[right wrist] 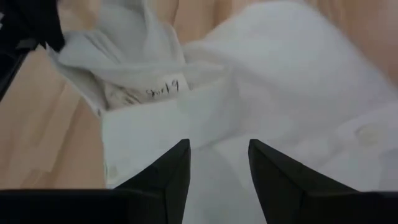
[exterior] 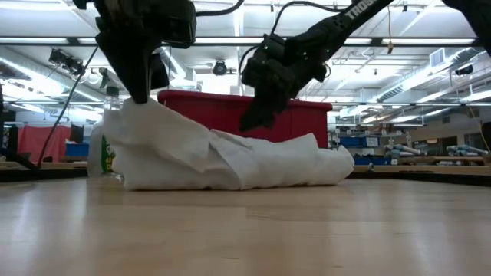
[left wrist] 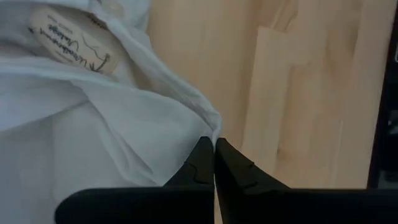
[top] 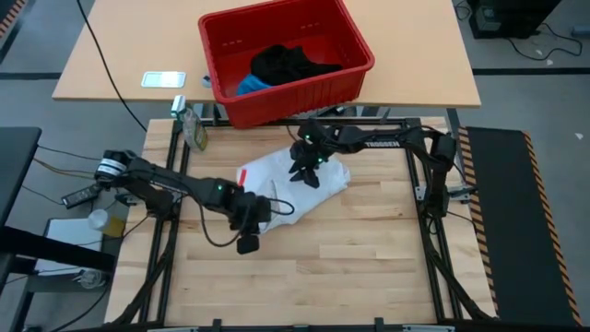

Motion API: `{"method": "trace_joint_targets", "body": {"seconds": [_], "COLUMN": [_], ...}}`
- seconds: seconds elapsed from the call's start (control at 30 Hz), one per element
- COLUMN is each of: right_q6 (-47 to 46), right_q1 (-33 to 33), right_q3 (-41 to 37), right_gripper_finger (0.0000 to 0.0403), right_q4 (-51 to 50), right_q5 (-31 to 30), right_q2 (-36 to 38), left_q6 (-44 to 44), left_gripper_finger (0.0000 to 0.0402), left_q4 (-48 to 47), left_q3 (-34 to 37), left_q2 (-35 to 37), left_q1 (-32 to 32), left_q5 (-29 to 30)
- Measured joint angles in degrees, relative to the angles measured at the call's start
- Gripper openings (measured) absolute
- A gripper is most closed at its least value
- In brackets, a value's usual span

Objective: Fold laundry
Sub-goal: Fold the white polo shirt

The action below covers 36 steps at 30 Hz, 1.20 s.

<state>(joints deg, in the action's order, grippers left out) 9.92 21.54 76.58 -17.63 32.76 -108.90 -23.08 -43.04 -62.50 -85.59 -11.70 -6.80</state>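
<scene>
Left fingers [left wrist: 214, 163] pinch the white garment's [top: 300, 189] edge; right fingers [right wrist: 219, 169] seemingly spread above it.

White garment [top: 300, 184] lies rumpled on the worktop — one corner lifted; black garment [top: 286, 63] and blue one [top: 250, 86] sit heaped in the basket.

My two arms are dark, near-black, built of slim jointed segments. The right arm [top: 369, 140] carries white lettering along its link, just behind the right gripper [top: 305, 171], with small green lights near the wrist. A black cable loops beside the left gripper [top: 247, 214], whose fingers [left wrist: 205, 165] are matte black wedges.
</scene>
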Motion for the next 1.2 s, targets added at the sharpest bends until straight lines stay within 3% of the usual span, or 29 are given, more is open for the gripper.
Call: {"method": "trace_joint_targets", "body": {"seconds": [0.4,0.63,0.8,1.07,1.2], "right_q6": [-2.31,0.2,4.22,8.99,8.33], "right_q1": [-0.61,-1.57,-2.83,-1.7,-2.12], "right_q3": [9.88,13.88,13.76,13.64,13.64], "right_gripper_finger": [0.0198,0.024,0.0261,0.0249,0.0229], "right_q4": [-2.45,-4.86,-5.91,-10.44,-11.17], "right_q5": [1.39,9.98,3.74,2.48,4.68], "right_q2": [-8.12,-12.96,-12.85,-12.86,-12.86], "left_q6": [-2.81,-2.83,-3.17,-3.27,-1.46], "left_gripper_finger": [0.0,0.0,0.0,0.0,0.0], "left_q4": [1.2,0.77,0.37,0.34,0.35], "left_q3": [0.0,0.0,0.0,0.0,0.0], "left_q2": [-0.01,0.01,0.01,0.03,0.03], "left_q1": [-7.59,-11.78,-12.9,-13.32,-13.29], "left_q5": [6.2,13.35,14.67,14.63,14.65]}}
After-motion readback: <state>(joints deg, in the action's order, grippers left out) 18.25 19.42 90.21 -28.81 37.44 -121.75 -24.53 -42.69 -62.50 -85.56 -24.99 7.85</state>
